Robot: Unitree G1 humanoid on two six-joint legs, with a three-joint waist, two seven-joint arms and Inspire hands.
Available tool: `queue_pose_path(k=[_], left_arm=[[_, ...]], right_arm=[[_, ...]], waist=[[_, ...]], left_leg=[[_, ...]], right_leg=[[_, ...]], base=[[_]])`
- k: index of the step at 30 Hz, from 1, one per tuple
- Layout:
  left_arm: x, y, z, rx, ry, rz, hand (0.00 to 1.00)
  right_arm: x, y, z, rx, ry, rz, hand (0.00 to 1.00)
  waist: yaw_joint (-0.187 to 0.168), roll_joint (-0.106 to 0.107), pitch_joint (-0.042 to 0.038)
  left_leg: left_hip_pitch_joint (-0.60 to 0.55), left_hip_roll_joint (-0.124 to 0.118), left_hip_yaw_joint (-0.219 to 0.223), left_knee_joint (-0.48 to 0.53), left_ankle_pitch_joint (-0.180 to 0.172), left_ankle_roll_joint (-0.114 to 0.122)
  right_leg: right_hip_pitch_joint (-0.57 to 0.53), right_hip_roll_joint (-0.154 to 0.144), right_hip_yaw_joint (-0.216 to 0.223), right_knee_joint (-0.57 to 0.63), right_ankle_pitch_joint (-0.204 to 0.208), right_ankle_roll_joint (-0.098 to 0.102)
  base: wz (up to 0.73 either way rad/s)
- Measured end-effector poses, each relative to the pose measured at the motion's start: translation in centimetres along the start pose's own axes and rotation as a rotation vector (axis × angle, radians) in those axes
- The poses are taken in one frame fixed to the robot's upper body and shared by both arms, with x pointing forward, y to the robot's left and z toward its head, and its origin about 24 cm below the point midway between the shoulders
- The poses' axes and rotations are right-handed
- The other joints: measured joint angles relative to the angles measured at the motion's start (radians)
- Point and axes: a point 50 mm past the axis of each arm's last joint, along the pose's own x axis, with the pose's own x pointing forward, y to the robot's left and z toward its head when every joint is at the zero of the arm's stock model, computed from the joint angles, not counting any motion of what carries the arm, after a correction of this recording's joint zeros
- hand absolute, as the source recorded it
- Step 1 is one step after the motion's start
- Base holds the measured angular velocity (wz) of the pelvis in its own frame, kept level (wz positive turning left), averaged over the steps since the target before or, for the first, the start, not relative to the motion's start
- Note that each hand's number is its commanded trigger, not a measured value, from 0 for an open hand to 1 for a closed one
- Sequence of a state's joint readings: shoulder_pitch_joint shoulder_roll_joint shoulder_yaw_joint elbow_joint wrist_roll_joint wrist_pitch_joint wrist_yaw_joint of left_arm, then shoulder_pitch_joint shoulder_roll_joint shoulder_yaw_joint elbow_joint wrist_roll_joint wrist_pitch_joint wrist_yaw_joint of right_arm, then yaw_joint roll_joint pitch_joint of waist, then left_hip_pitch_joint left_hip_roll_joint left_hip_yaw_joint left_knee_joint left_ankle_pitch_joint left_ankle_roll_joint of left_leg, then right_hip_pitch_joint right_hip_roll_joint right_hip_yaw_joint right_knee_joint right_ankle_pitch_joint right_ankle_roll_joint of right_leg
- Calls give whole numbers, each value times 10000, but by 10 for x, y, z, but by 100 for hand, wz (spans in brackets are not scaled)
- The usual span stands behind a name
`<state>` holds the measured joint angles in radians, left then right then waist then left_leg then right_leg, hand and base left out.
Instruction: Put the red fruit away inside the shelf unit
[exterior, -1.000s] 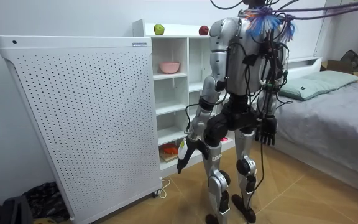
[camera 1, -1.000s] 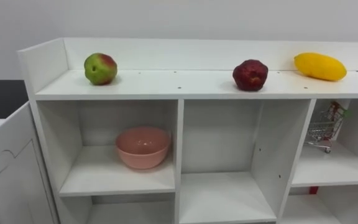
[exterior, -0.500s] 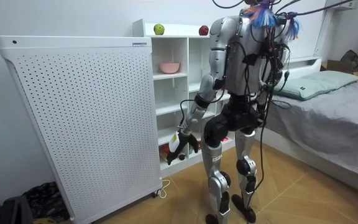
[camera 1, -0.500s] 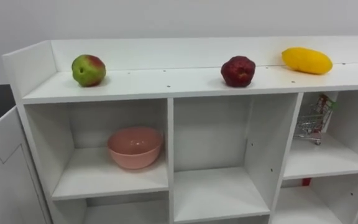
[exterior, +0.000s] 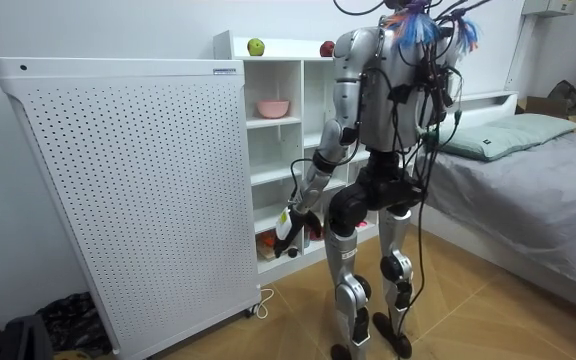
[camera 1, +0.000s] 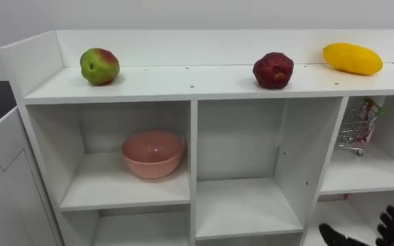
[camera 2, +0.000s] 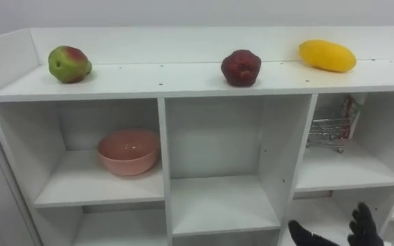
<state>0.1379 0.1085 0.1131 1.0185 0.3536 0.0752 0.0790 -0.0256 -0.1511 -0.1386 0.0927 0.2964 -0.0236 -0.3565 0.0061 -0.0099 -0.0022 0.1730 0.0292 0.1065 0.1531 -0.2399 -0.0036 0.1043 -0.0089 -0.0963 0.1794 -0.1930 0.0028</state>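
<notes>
Fruit lies untouched on the top board of the closet in the left eye view: a green-red apple up and left of the pink bowl, a dark red fruit up and right of it, and a yellow mango farther right. New since a moment ago, the right hand has risen into sight well below and right of the bowl, spread and empty. The right eye view shows the same. In the room view the left hand is still low, below the bowl; its state I cannot tell. A first reach seems to be starting.
</notes>
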Motion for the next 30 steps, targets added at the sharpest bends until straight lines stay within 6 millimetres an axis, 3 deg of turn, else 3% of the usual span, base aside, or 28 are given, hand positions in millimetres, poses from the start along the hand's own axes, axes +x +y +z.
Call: queue_pose_path(k=[5, 10, 13, 18, 25, 30], left_arm=[[1, -1, 8, 66, -256, -358, 0], [3, 4, 15, 144, -448, -595, 0], [3, 10, 19, 220, -591, -562, 0], [5, 13, 31, 714, -918, -603, 0], [6, 14, 40, 866, -1024, -892, 0], [6, 16, 43, 829, -1080, -938, 0]], right_arm=[[12, 20, 43, -454, -1929, 583, 0], [22, 42, 109, -238, -4473, 1119, 0], [24, 51, 137, -75, -5445, 1399, 0], [24, 61, 149, -14, -5863, 1825, 0], [26, 60, 158, -176, -6140, 1915, 0], [34, 67, 184, 182, -6668, 2038, 0]], waist=[[-12, 70, 40], [-10, 99, 2], [-13, 90, 8], [48, -31, 52], [242, -86, 54], [283, -94, 39]], left_leg=[[-137, -16, -21, 42, 16, 27], [-419, -11, -124, 185, 40, 60], [-342, -12, -241, 188, 42, 60], [-281, -6, -278, 234, 41, 61], [-521, -8, -302, 354, 41, 61], [-589, -2, -336, 336, 42, 59]], right_leg=[[-91, -43, -132, 96, 17, 1], [-318, -29, -192, 78, 115, -20], [-197, -30, -272, 60, 116, -21], [-153, -39, -322, 92, 118, -25], [-271, -55, -403, 77, 131, -40], [-339, -55, -450, 85, 132, -42]], base=[[4], [3], [7], [3], [2], [0]])
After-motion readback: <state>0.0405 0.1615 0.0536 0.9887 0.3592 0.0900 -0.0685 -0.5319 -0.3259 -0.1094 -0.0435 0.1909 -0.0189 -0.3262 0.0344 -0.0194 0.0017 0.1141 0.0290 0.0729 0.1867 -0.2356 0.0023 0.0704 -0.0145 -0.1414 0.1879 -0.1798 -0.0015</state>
